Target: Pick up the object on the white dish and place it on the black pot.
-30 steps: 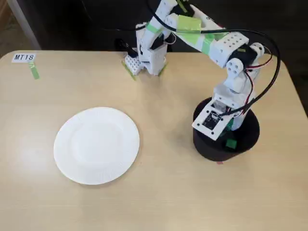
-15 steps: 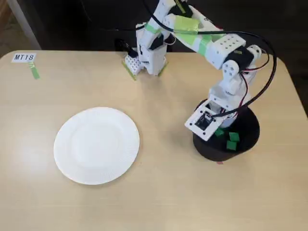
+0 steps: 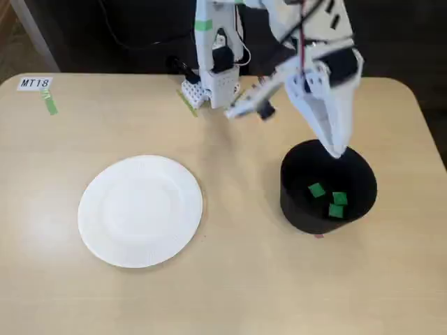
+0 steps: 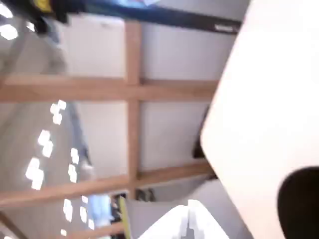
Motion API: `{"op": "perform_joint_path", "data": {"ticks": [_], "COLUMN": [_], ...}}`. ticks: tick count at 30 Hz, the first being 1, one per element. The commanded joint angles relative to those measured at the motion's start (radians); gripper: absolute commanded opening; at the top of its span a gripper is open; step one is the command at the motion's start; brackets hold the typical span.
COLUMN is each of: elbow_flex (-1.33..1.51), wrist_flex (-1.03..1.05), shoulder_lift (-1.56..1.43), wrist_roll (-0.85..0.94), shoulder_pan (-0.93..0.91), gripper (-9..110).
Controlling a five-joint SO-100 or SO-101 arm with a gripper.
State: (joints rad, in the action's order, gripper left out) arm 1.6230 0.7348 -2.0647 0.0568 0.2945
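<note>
The white dish (image 3: pixel 91 209) lies on the left of the table in the fixed view, with nothing on it. The black pot (image 3: pixel 297 209) stands at the right. Three small green cubes (image 3: pixel 316 190) (image 3: pixel 339 198) (image 3: pixel 336 211) lie inside it, and I cannot tell which one is the object. My gripper (image 3: pixel 337 149) points down over the pot's back rim, jaws together and empty, clear of the cubes. In the wrist view the gripper (image 4: pixel 188 226) shows at the bottom edge, with part of the pot (image 4: pixel 301 199) at the lower right.
The arm's base (image 3: pixel 213 84) stands at the table's back edge. A label reading MT18 (image 3: pixel 35 83) and a strip of green tape (image 3: pixel 50 105) sit at the back left corner. The wrist view mostly shows the room beyond the table's edge (image 4: pixel 269 109).
</note>
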Motion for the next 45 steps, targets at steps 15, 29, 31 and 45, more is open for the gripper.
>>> {"op": "perform_joint_path", "data": {"ticks": [15, 29, 31, 45], "elbow_flex": [1.15, 1.442, 1.448, 1.474], "wrist_flex": [-0.008, 0.206, 0.212, 0.224], "shoulder_lift": [-1.06, -1.266, -1.266, -1.266], "wrist_roll": [-0.137, -0.078, -0.072, -0.035], "shoulder_pan": [-0.308, -0.276, -0.261, -0.187], "gripper": [0, 0, 0, 0]}}
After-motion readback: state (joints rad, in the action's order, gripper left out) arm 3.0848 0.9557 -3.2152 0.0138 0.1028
